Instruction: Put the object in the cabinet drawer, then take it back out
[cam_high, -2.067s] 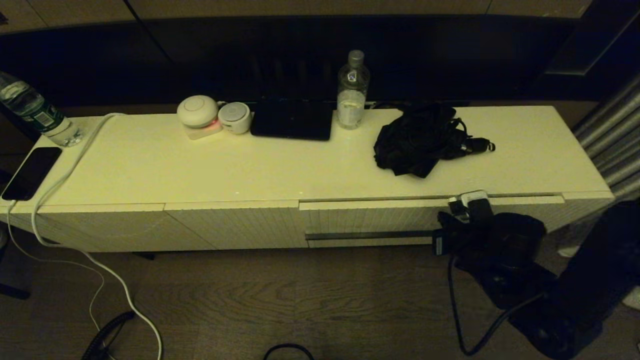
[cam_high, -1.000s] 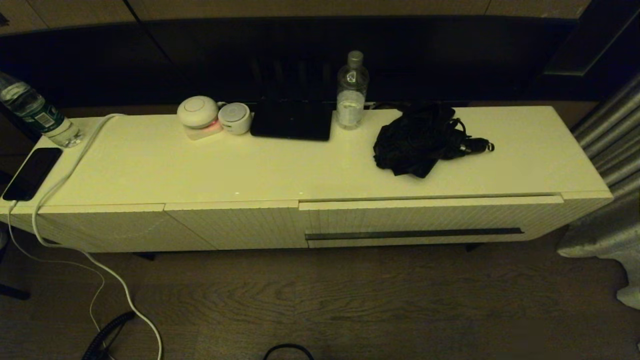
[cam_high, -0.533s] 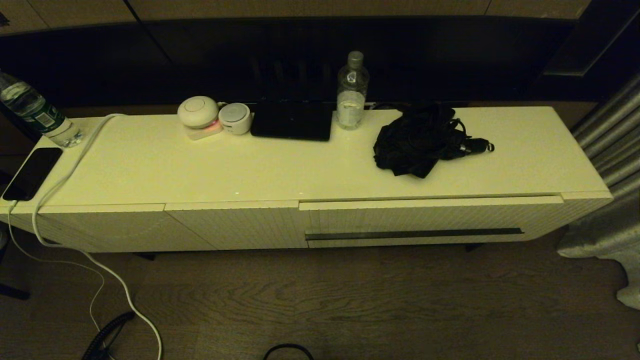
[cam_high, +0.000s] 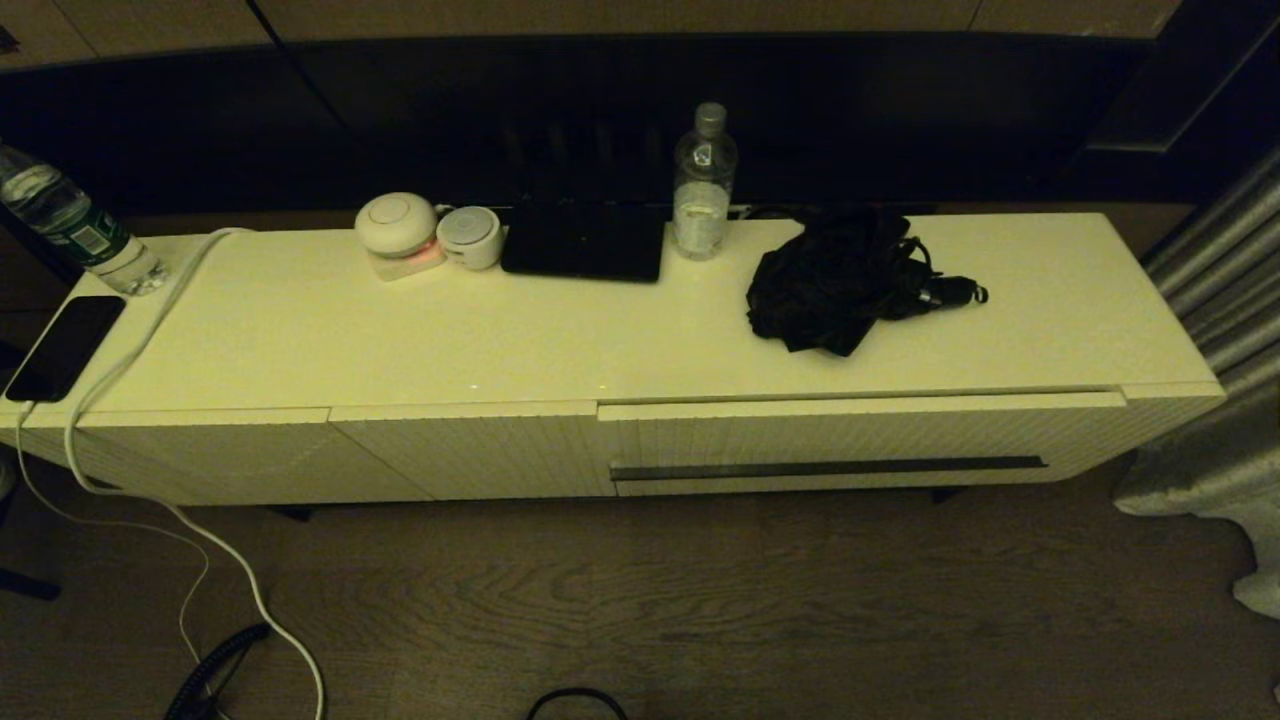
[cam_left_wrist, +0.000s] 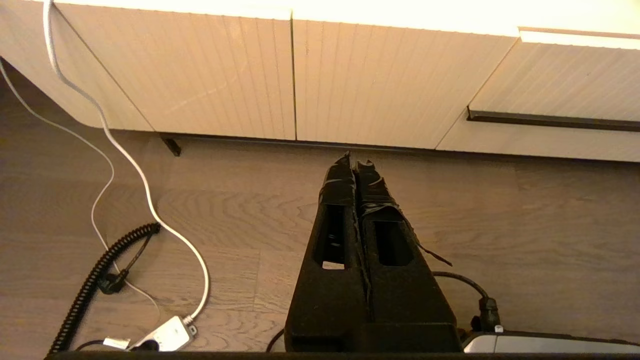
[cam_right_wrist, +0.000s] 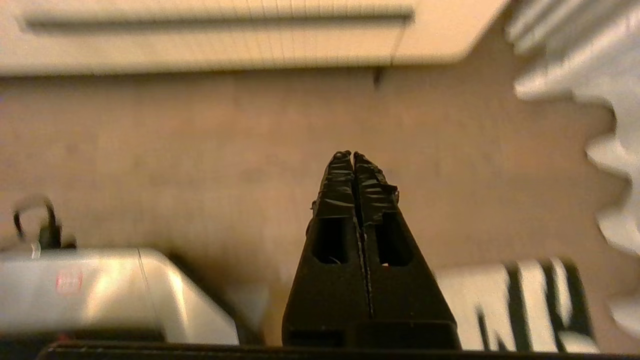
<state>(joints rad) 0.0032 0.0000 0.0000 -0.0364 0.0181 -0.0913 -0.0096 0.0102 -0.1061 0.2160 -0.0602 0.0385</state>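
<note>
Right gripper (cam_right_wrist: 353, 156) pressed together, empty, high over floor before closed cabinet drawer (cam_high: 860, 440). Left gripper (cam_left_wrist: 354, 162) likewise, parked. Umbrella (cam_high: 840, 280) lies on cabinet top, right of bottle (cam_high: 704, 185).

Two water bottles (cam_high: 705, 180), perhaps a phone (cam_high: 62, 346), white cable (cam_high: 130, 350).

I note crumpled matt black cloth on the umbrella (cam_high: 838, 280), a ribbed white drawer front (cam_high: 860, 440), wood-grain floor (cam_high: 640, 600).
</note>
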